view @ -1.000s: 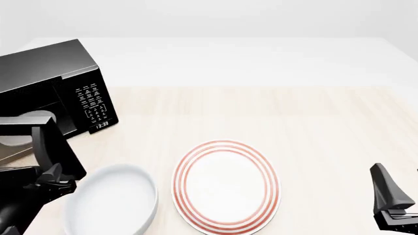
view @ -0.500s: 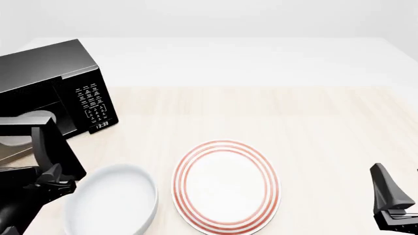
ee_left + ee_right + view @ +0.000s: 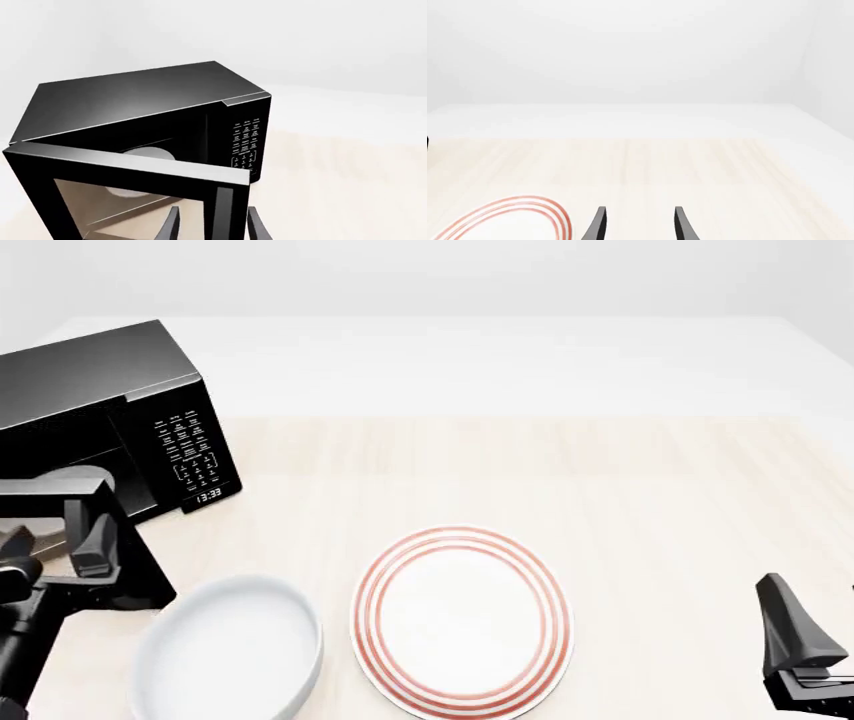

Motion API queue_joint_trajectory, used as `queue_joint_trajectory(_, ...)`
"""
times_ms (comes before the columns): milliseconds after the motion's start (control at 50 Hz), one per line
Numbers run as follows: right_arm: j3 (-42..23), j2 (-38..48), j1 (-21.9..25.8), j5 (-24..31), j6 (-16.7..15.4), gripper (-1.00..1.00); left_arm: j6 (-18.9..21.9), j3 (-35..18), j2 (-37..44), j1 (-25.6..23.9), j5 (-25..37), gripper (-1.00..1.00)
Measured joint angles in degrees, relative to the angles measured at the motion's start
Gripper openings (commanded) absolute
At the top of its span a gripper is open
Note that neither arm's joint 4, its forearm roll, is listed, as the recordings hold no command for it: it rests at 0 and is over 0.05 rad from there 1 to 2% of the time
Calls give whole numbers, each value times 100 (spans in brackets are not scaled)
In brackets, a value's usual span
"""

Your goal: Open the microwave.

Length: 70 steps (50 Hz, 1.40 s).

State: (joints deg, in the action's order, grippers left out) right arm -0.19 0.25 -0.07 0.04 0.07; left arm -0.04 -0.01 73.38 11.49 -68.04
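Observation:
The microwave (image 3: 107, 390) stands at the table's far left, black and glossy, its keypad panel (image 3: 187, 450) facing right of centre. Its glass door (image 3: 134, 575) hangs partly open, swung out toward the near side. In the left wrist view the microwave (image 3: 133, 100) shows its cavity with the pale turntable (image 3: 150, 154). There the door's free edge (image 3: 227, 200) stands between my left gripper's (image 3: 215, 227) spread fingers. My left gripper (image 3: 60, 545) is open at the door. My right gripper (image 3: 801, 650) is open and empty at the near right.
A white bowl (image 3: 227, 650) sits just right of the open door, near the front edge. A red-ringed plate (image 3: 461, 615) lies in the middle front and also shows in the right wrist view (image 3: 514, 220). Bare light wood lies beyond the plate.
My left gripper has risen and moved back from beside the bowl to the door's free edge. The door, the dishes and the right arm have not moved.

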Motion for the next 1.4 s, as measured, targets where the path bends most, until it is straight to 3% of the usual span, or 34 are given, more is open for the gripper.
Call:
queue_joint_trajectory(140,0,0,0,0,0,100,-12,1,-236,-59,99,100)
queue_joint_trajectory(560,0,0,0,0,0,100,38,0,-1727,-219,1287,100)
queue_joint_trajectory(900,0,0,0,0,0,100,223,-151,-3098,-366,2589,100)
queue_joint_trajectory(1400,0,0,0,0,0,100,429,-582,-4348,-411,4175,100)
